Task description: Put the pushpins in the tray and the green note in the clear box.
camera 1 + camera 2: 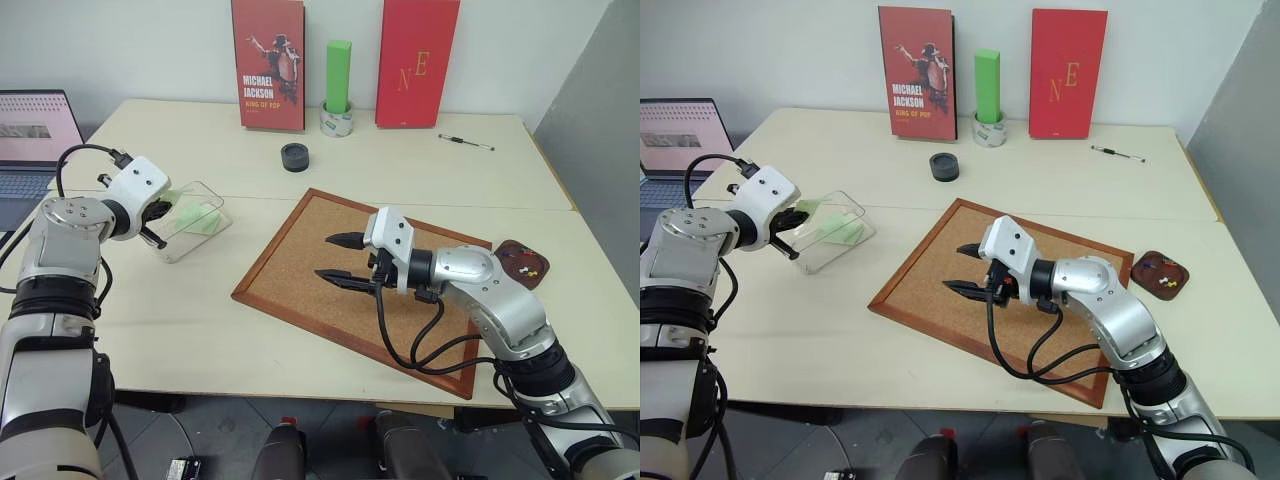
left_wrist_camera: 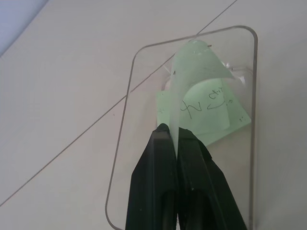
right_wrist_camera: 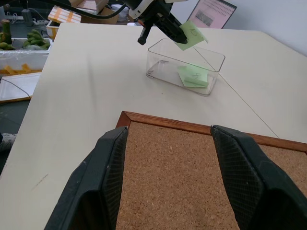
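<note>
One step left: drop the green note in the clear box.
Left gripper: pinching note; release low.
Right gripper: open, empty.

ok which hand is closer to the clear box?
Left. The left hand hangs over the clear box, shut on a green note. The right hand is open over the corkboard.

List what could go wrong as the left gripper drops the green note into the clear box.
The left gripper pinches the green note by one edge above the clear box; the curled paper may cling to a finger or drift outside. The gripper is close to the box's near wall and could nudge the light box.
</note>
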